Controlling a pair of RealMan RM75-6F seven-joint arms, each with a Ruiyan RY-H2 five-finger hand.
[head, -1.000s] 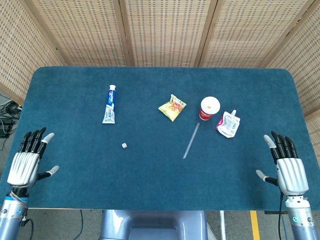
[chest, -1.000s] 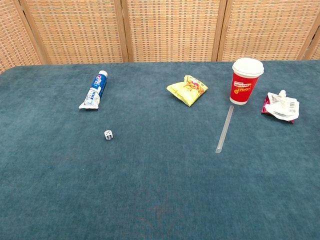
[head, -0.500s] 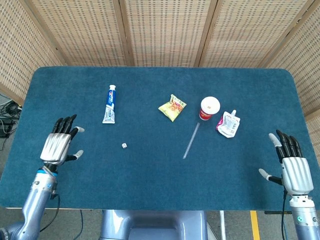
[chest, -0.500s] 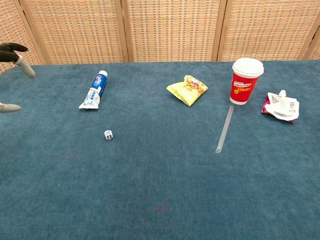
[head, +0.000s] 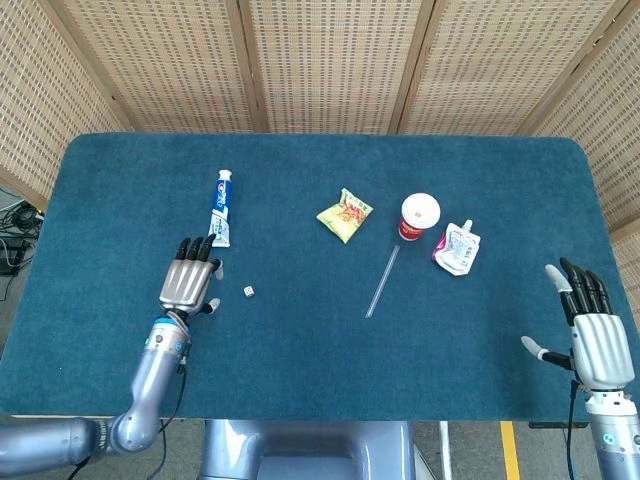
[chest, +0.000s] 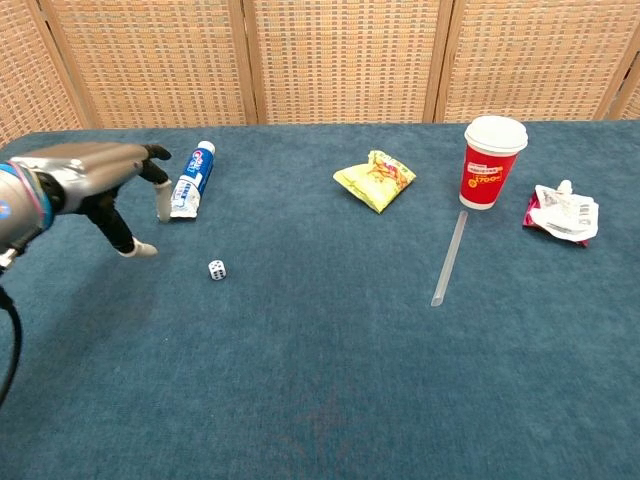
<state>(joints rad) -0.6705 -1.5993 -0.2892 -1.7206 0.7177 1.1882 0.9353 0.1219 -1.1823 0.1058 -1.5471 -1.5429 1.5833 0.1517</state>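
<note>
Here we see the blue-and-white toothpaste tube (head: 219, 208) lying flat on the dark blue felt worktop (head: 300, 380), cap pointing to the far edge, its crimped end just ahead of our left hand (head: 189, 281). That hand hovers low, palm down, fingers spread and holding nothing; in the chest view its fingertips (chest: 158, 153) sit right beside the tube's near end, though we cannot tell whether they touch it. The small white die (head: 248, 291) rests just to the right of this hand. Further right lie the yellow crinkled snack packet (head: 345, 215), the clear plastic straw (head: 382, 281) and the red paper cup with a white lid (head: 419, 216), standing upright, then the white-and-magenta spouted pouch (head: 456, 248). Our right hand (head: 587, 328) waits well apart at the worktop's near right corner, spread and empty.
</note>
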